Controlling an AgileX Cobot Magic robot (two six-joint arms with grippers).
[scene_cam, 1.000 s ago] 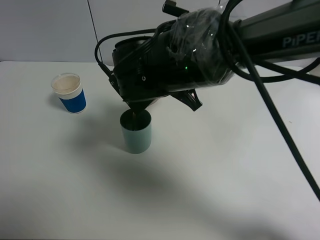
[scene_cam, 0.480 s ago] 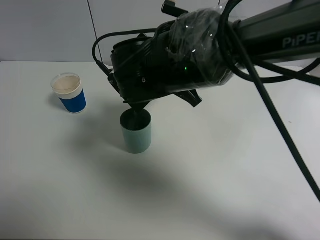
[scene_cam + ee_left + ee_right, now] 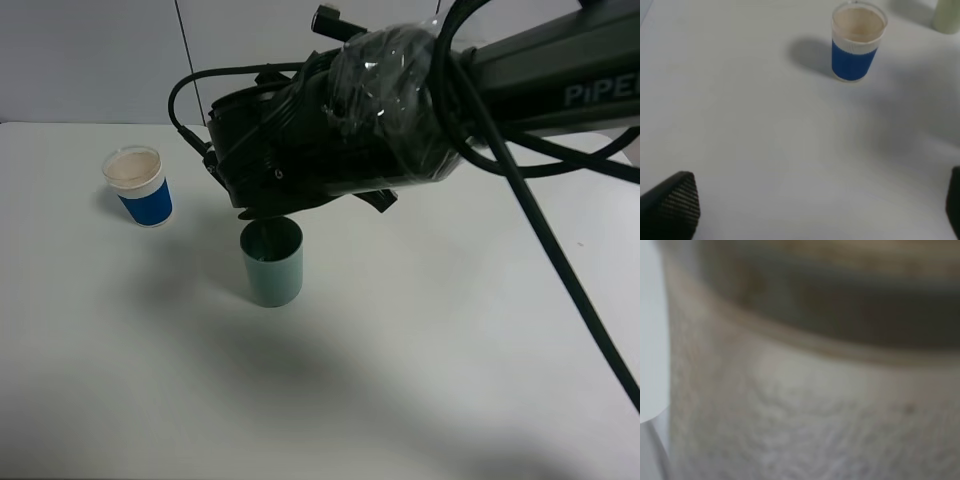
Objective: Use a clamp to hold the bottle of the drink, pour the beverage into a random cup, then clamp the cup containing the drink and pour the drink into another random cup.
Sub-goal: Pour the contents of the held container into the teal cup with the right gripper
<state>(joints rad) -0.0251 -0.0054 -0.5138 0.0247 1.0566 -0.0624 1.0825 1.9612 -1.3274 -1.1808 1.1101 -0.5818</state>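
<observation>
The pale teal-green cup stands upright at the table's middle. My right gripper hangs tipped directly over its mouth, its fingers hidden under the dark wrist housing. The bottle of the drink fills the right wrist view as a blurred pale surface with a dark band, and the gripper is shut on it. The cup's inside looks dark; I cannot make out the beverage. The blue-banded white cup stands at the far left. My left gripper is open over bare table, well short of that cup.
A pale yellow-green cup shows at the edge of the left wrist view, beyond the blue-banded cup. The right arm's black cables hang across the right side of the table.
The right wrist has rolled further and shifted a little left above the teal cup. The dark tip that pointed down into the cup now sits flatter at the rim. The cups have not moved.
</observation>
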